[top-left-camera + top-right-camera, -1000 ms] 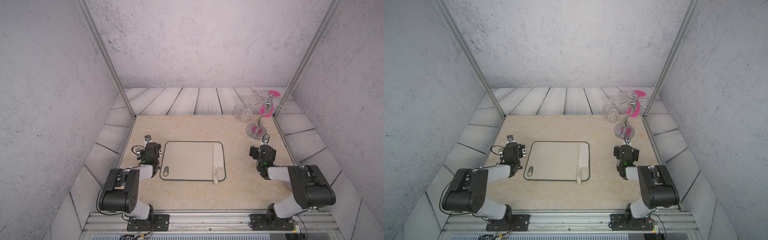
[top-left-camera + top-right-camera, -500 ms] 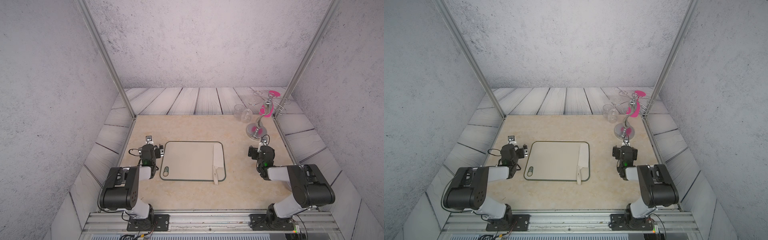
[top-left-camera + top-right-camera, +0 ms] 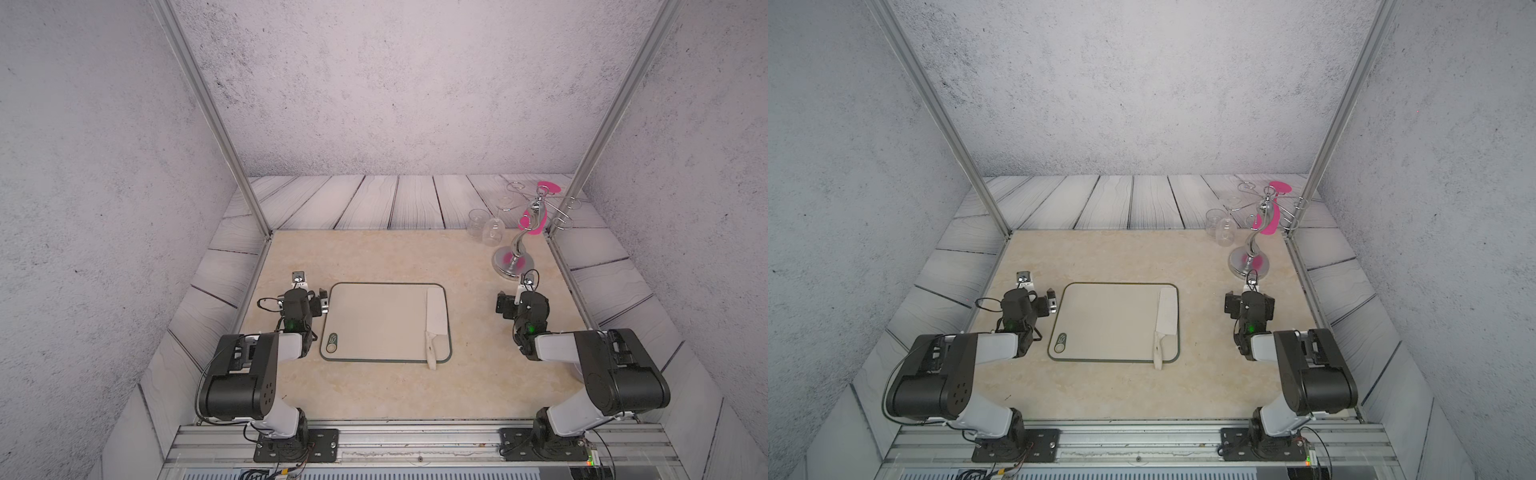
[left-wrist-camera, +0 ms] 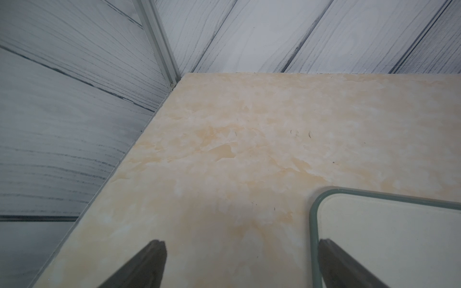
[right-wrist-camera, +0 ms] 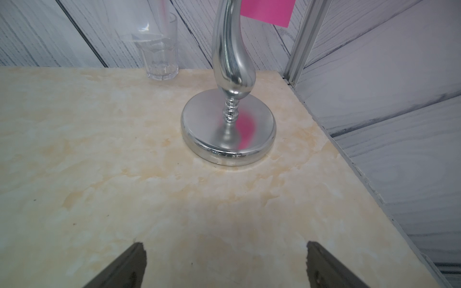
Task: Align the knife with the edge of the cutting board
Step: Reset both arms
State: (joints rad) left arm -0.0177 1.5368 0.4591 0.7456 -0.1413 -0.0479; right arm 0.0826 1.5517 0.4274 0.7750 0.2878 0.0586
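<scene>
I am judging the job as good as done. The knife (image 3: pixel 435 318) is lying flat on the cutting board (image 3: pixel 374 320), its long axis running parallel to the board's edge on my right side, just inside the dark rim there, in both top views. The blade is pointing toward the board's far edge, ending just short of the far right corner. The handle is pointing back toward me, its butt overhanging the near edge a little onto the tabletop (image 3: pixel 374 257). I am seeing no skew worth correcting; at most that overhang is waiting to be tidied, if it counts.

I am holding nothing. My left gripper (image 4: pixel 239 261) is sitting with its jaws spread wide beside the board's left edge, near the far left corner, one finger at the rim. My right gripper (image 5: pixel 224 264) is likewise gaping empty over bare tabletop, well apart from the knife and facing a silver stand (image 5: pixel 228 129).
</scene>
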